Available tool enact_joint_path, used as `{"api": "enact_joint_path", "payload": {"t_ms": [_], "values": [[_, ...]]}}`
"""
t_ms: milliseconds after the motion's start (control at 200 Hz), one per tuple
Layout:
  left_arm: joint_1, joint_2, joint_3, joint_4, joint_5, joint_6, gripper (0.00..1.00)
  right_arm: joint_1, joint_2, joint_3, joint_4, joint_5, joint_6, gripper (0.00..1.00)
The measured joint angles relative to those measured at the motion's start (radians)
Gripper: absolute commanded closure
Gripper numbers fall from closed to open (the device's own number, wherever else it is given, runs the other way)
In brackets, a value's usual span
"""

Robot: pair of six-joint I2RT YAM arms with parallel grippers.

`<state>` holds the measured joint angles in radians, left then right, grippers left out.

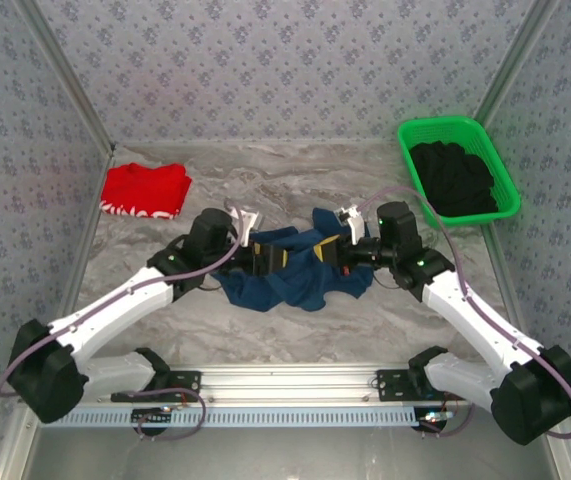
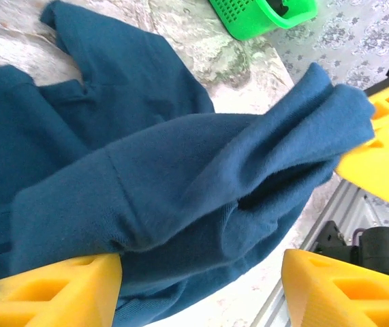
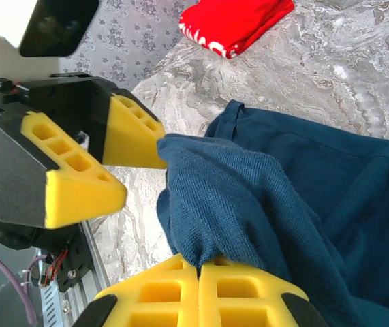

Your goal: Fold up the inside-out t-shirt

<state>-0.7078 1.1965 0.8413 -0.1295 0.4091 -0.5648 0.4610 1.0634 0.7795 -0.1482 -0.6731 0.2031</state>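
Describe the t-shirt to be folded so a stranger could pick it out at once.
Start at the marbled table. At its middle lies the t-shirt. It is navy blue and crumpled, unlike the folded red garment at back left and the black clothing in the green basket.

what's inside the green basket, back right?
A heap of black clothing lies in the green basket. It covers the basket's floor, so anything underneath the heap is hidden, and separate pieces cannot be told apart.
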Motion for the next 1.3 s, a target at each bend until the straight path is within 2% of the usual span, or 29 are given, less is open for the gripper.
{"api": "enact_joint_path", "payload": {"t_ms": [95, 175, 235, 380, 505, 560, 695, 769, 839, 914, 999, 1164, 1299], "values": [[-0.002, 0.051, 0.006, 0.038, 0.027, -0.035, 0.36, 0.003, 0.000, -0.003, 0.003, 0.007, 0.000, 1.00], [-0.002, 0.080, 0.017, 0.055, 0.036, -0.051, 0.42, 0.003, 0.000, -0.006, 0.004, 0.009, 0.000, 1.00], [-0.002, 0.095, 0.024, 0.068, 0.041, -0.060, 0.51, 0.005, -0.001, -0.011, 0.010, 0.011, 0.000, 1.00], [-0.001, 0.123, 0.035, 0.112, 0.056, -0.080, 0.81, 0.009, -0.008, -0.031, 0.026, 0.012, 0.003, 1.00], [-0.002, 0.148, 0.042, 0.142, 0.086, -0.075, 0.95, 0.009, -0.031, -0.051, 0.033, 0.016, 0.016, 1.00], [-0.001, 0.151, 0.042, 0.150, 0.103, -0.073, 0.95, 0.009, -0.043, -0.058, 0.042, 0.017, 0.021, 1.00], [-0.001, 0.151, 0.049, 0.149, 0.136, -0.046, 0.67, 0.009, -0.058, -0.065, 0.068, 0.023, 0.037, 1.00], [-0.001, 0.150, 0.064, 0.109, 0.135, -0.018, 0.58, 0.009, -0.058, -0.067, 0.076, 0.023, 0.041, 1.00], [-0.001, 0.146, 0.076, 0.063, 0.122, 0.002, 0.51, 0.009, -0.058, -0.069, 0.077, 0.023, 0.042, 1.00], [-0.001, 0.142, 0.084, 0.019, 0.118, 0.021, 0.48, 0.009, -0.058, -0.072, 0.077, 0.023, 0.042, 1.00], [-0.001, 0.141, 0.085, -0.018, 0.119, 0.026, 0.55, 0.009, -0.058, -0.072, 0.077, 0.023, 0.042, 1.00], [-0.001, 0.142, 0.084, -0.029, 0.138, 0.023, 0.85, 0.009, -0.058, -0.072, 0.077, 0.024, 0.041, 1.00], [0.003, 0.142, 0.082, 0.005, 0.142, 0.020, 1.00, 0.009, -0.059, -0.074, 0.075, 0.031, 0.040, 1.00]]}}
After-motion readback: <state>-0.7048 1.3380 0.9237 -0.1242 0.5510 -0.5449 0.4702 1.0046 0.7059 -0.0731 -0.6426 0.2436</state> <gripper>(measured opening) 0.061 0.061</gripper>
